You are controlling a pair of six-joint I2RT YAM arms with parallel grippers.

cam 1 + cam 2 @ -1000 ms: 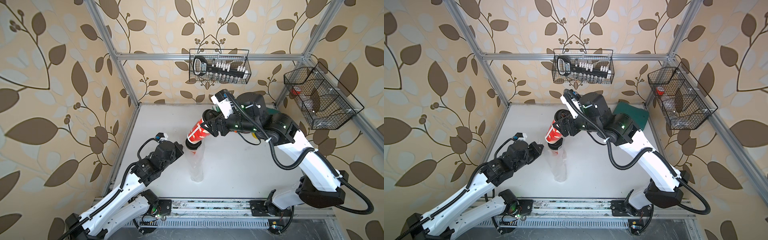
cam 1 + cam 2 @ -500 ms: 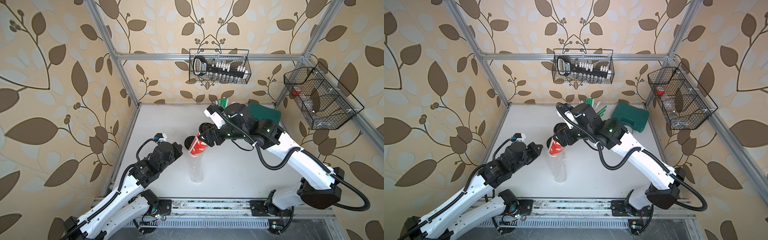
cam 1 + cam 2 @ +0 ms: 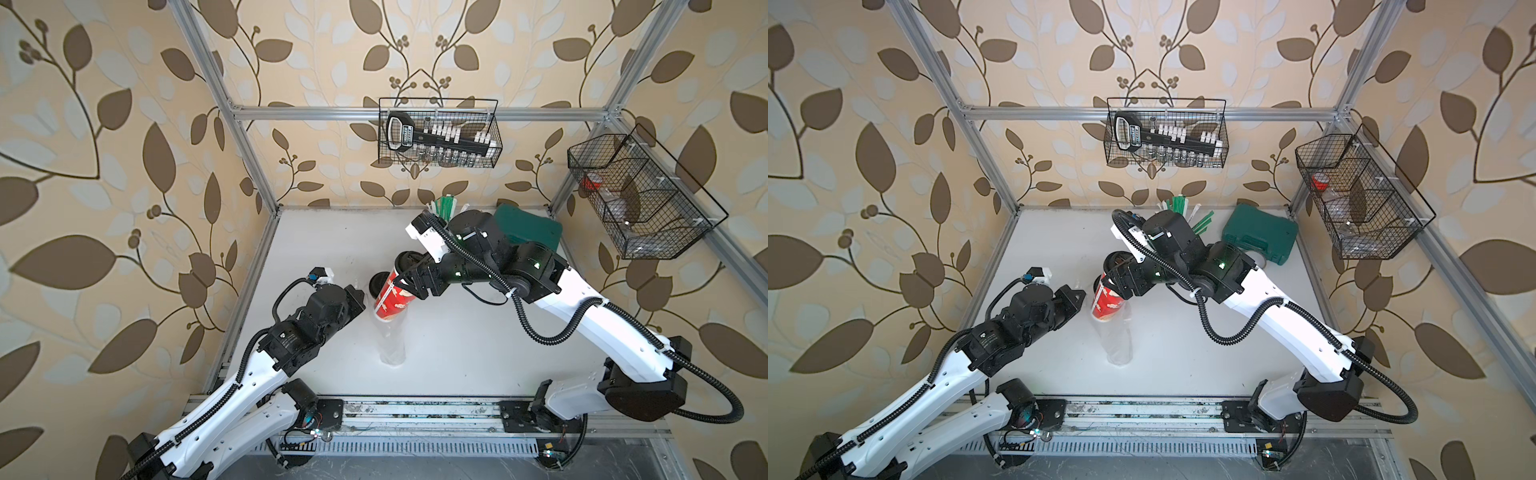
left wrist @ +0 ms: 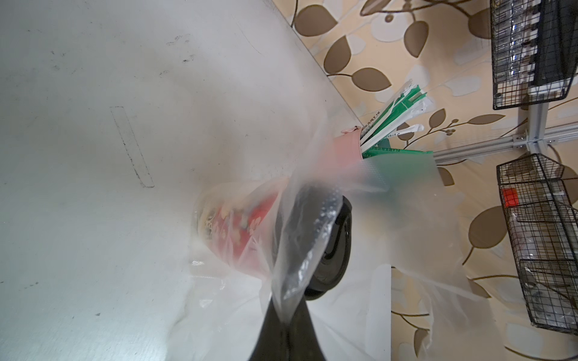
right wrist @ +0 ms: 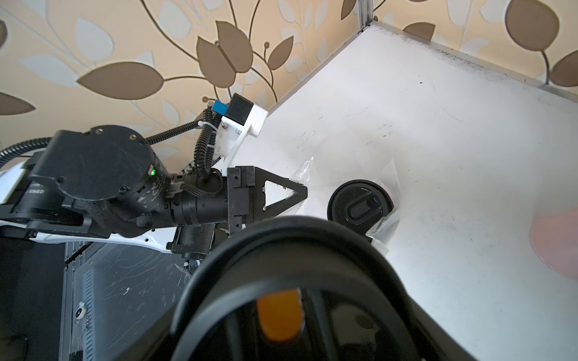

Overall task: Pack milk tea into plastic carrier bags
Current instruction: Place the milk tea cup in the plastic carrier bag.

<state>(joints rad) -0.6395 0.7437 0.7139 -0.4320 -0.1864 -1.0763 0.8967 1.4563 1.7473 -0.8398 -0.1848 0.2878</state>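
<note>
White table (image 3: 457, 340), cup (image 3: 392, 305) near-upright, lid-up

Both top views look steeply down from high over the near edge of the white table (image 3: 332, 249). They are nearly alike and take in both arms, the whole table and the wallpapered walls. The left wrist camera sits just behind the left claw (image 4: 281, 318), facing along the table through the clear bag (image 4: 406, 218) at a bagged cup (image 4: 244, 231) close by. The right wrist camera peers past the held cup (image 5: 281, 243), whose black lid fills the foreground, toward the left claw and the bagged cup's lid, which both wrist views share.
</note>
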